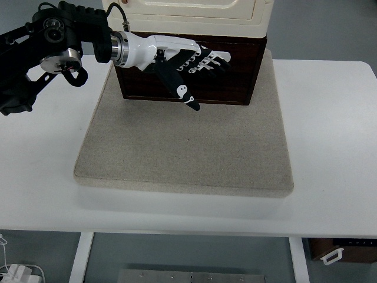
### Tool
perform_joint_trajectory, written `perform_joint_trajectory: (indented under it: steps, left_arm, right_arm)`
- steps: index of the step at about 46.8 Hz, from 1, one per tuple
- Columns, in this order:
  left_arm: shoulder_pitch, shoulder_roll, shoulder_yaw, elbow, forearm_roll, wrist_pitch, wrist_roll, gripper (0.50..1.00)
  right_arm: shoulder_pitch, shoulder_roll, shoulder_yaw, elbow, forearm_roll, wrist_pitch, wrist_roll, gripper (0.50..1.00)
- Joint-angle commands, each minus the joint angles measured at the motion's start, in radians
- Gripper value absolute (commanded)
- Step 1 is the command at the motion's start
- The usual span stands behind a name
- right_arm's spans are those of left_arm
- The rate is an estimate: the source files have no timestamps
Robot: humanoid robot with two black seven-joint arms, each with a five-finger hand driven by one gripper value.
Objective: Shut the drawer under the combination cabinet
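The combination cabinet has a cream upper unit on a dark brown wooden drawer. It stands at the far end of a grey mat. The drawer front looks flush with the cabinet base. My left hand, white and black, is held flat across the drawer front with fingers stretched out to the right and the thumb pointing down. It holds nothing. The left arm comes in from the upper left. The right arm is out of view.
The white table extends around the mat on both sides and in front. A dark box with a white handle sits on the floor at the lower right.
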Motion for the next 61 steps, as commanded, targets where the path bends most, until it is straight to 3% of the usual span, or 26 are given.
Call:
perform_joint_trajectory:
  steps: [1, 7, 29, 47, 54, 61]
  left_arm:
    - [-0.001, -0.002, -0.057, -0.011, -0.028, 0.000, -0.007, 1.000]
    - [-0.003, -0.008, -0.165, -0.019, -0.073, -0.028, -0.023, 1.000]
    - [-0.005, -0.017, -0.590, 0.050, -0.304, -0.028, -0.070, 1.000]
    - [-0.029, 0.003, -0.846, 0.355, -0.407, -0.028, -0.106, 1.000]
    - [-0.040, 0.044, -0.854, 0.469, -0.426, 0.023, -0.122, 1.000]
    - [-0.052, 0.048, -0.840, 0.577, -0.435, 0.135, -0.132, 1.000]
  right_arm:
    - [0.000, 0.000, 0.000, 0.000, 0.000, 0.000, 0.000, 0.952]
    - [0.000, 0.000, 0.000, 0.000, 0.000, 0.000, 0.000, 0.952]
    - [0.000, 0.000, 0.000, 0.000, 0.000, 0.000, 0.000, 0.952]
    - [0.000, 0.000, 0.008, 0.000, 0.000, 0.001, 0.000, 0.952]
    - [0.000, 0.000, 0.000, 0.000, 0.000, 0.000, 0.000, 0.952]
    - [0.000, 0.000, 0.005, 0.000, 0.000, 0.001, 0.000, 0.952]
